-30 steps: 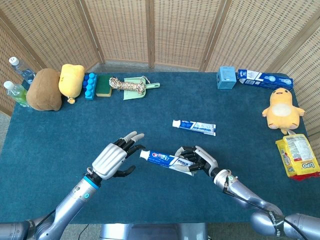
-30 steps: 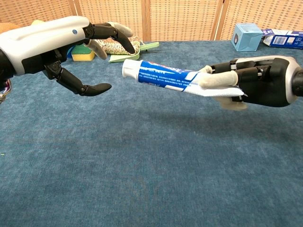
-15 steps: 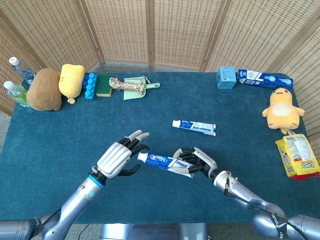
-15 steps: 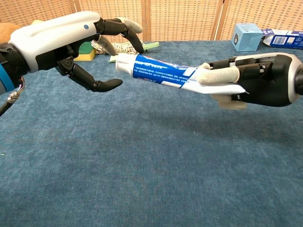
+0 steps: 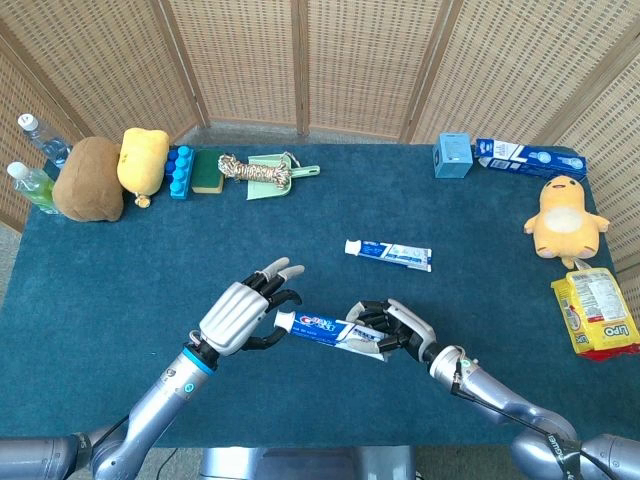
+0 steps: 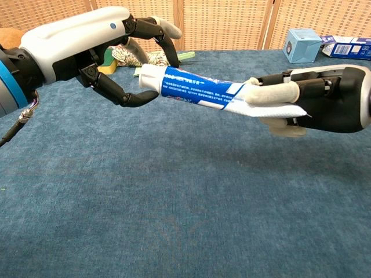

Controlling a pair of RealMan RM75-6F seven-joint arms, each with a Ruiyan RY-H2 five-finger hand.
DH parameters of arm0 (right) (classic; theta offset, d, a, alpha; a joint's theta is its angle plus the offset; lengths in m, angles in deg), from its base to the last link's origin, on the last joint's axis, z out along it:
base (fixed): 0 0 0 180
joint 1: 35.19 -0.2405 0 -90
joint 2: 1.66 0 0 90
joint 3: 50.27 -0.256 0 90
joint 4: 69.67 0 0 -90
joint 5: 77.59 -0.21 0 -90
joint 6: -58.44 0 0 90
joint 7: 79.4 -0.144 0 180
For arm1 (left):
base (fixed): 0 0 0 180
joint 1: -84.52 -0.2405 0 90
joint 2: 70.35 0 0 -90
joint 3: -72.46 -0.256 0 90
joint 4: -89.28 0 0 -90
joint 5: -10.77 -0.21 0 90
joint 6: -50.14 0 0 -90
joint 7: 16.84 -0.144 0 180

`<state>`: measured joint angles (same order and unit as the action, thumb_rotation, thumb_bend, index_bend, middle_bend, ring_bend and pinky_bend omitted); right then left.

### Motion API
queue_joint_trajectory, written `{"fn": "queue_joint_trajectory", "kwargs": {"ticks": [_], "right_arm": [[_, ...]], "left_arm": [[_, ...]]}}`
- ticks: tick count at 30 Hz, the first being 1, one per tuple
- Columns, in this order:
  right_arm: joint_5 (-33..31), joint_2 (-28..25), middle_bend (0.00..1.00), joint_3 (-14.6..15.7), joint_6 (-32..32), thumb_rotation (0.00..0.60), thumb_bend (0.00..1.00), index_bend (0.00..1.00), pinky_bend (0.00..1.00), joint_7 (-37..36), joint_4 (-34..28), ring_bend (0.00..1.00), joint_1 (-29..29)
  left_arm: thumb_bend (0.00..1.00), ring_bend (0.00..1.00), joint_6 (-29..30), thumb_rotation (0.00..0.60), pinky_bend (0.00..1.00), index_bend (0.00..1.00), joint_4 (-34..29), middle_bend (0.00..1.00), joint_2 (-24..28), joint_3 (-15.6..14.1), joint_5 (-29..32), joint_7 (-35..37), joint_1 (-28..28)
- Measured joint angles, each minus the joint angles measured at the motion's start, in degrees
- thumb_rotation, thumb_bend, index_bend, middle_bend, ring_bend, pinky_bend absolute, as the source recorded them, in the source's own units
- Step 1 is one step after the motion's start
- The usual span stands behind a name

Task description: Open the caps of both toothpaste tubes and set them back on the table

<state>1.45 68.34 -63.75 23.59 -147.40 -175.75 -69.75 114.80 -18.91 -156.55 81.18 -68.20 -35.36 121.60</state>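
Note:
My right hand [image 5: 402, 328] [image 6: 316, 99] holds a blue and white toothpaste tube [image 5: 330, 327] [image 6: 203, 91] by its flat tail, lifted above the table and pointing left. Its white cap [image 5: 284, 321] [image 6: 151, 76] sits between the spread fingers of my left hand [image 5: 243, 314] [image 6: 81, 46]. The thumb [image 6: 139, 98] reaches just under the cap and the other fingers arch over and behind it. Whether they press on it, I cannot tell. A second tube [image 5: 388, 253] lies flat on the blue table [image 5: 120, 270] further back, cap to the left.
Far left: two bottles [image 5: 32, 165], a brown plush [image 5: 88, 180], a yellow plush [image 5: 142, 163], blue blocks, a sponge, a rope and a green dustpan [image 5: 270, 172]. Far right: a blue box [image 5: 452, 155], a toothpaste carton [image 5: 528, 156], a yellow duck plush [image 5: 564, 218], a snack packet [image 5: 596, 312].
My left hand has moved right to the tube's cap and its fingers have curled around it. My right hand has shifted the tube slightly left towards it.

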Motion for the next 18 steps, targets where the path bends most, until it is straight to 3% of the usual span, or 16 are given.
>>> {"fn": "queue_joint_trajectory", "kwargs": {"ticks": [18], "right_arm": [[0.4, -0.8, 0.74, 1.4, -1.3, 0.6, 0.64, 0.89, 0.87, -2.9, 0.9, 0.76, -0.2]], "left_arm": [[0.33, 0.1, 1.4, 0.6, 0.26, 0.52, 0.5, 0.21, 0.2, -0.2, -0.5, 0.3, -0.3]]}}
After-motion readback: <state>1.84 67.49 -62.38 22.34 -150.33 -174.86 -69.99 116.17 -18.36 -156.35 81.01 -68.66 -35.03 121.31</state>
